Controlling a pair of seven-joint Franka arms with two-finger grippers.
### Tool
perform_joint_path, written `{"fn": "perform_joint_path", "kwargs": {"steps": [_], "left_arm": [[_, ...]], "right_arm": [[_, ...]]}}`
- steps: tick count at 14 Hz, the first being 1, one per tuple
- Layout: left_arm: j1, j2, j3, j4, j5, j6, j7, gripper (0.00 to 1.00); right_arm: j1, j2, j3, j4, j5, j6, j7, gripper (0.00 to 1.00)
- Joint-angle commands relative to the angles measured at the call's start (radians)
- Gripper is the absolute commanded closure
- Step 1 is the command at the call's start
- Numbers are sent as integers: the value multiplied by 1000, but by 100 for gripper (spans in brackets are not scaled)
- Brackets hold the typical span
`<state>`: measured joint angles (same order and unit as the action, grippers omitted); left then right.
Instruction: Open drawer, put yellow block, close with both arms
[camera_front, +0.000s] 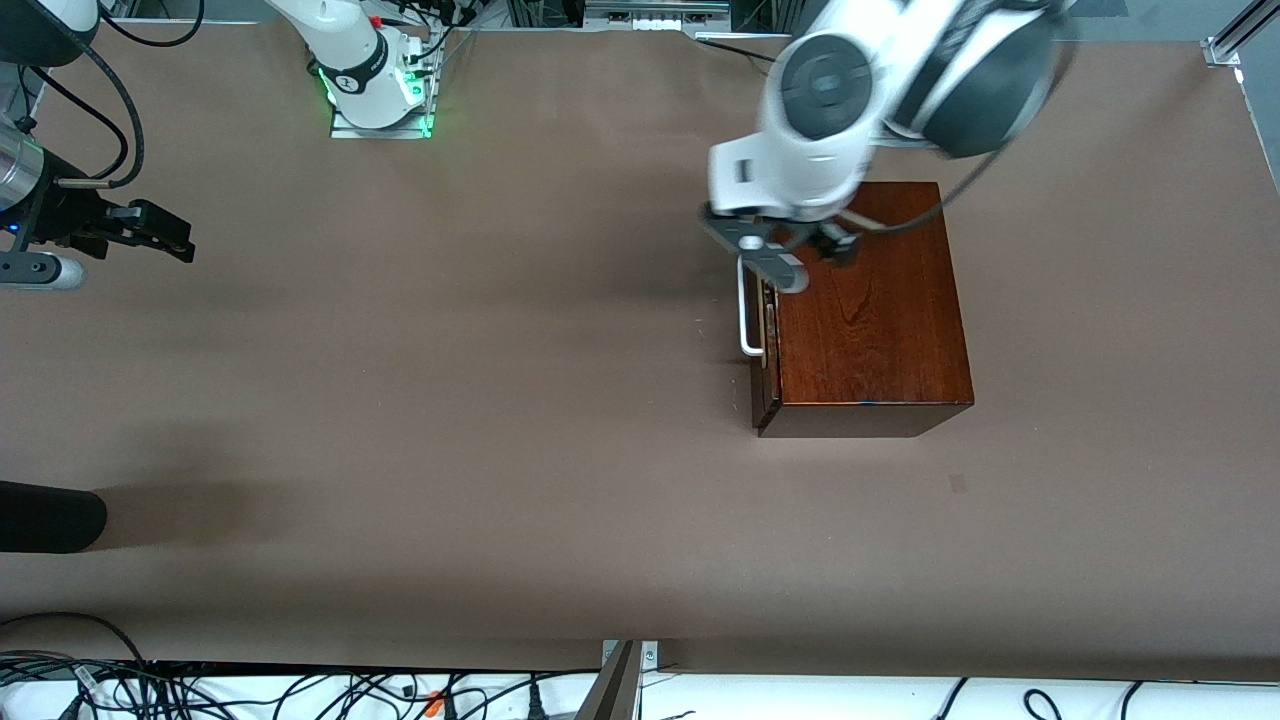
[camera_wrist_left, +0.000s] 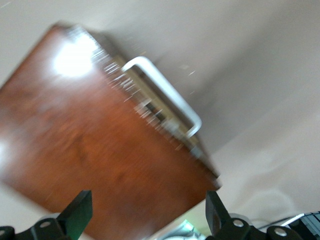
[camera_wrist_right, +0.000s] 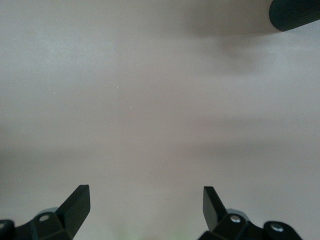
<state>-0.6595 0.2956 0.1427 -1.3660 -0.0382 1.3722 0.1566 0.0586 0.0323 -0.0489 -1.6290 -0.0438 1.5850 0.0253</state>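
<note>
Drawer (camera_front: 766, 330) looks nearly shut in the wooden box (camera_front: 868, 310) toward the left arm's end of the bench (camera_front: 480, 420), yellow block unseen; left gripper (camera_front: 790, 250), jaws open over the handle (camera_front: 748, 310), may slip off; right gripper (camera_front: 150, 232) waits open by the bench edge.

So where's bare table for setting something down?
Wide bare table between the box and the right gripper, which waits open at the right arm's end. Also the strip nearer the camera. Crowded at the handle, where the open left gripper hovers.
</note>
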Motion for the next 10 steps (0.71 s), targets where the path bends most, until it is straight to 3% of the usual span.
{"fn": "perform_joint_path", "kwargs": {"steps": [1, 5, 8, 10], "left_arm": [[93, -30, 27, 93, 14, -106, -15, 0], [329, -39, 8, 153, 0, -116, -8, 0], [512, -94, -90, 72, 20, 31, -11, 0], [573, -133, -103, 16, 43, 47, -12, 0]], "right_arm": [[-14, -38, 12, -32, -2, 0, -16, 0], [-14, -37, 12, -29, -1, 1, -16, 0], [-14, -35, 12, -29, -1, 1, -16, 0], [-14, -34, 12, -29, -1, 1, -16, 0]]}}
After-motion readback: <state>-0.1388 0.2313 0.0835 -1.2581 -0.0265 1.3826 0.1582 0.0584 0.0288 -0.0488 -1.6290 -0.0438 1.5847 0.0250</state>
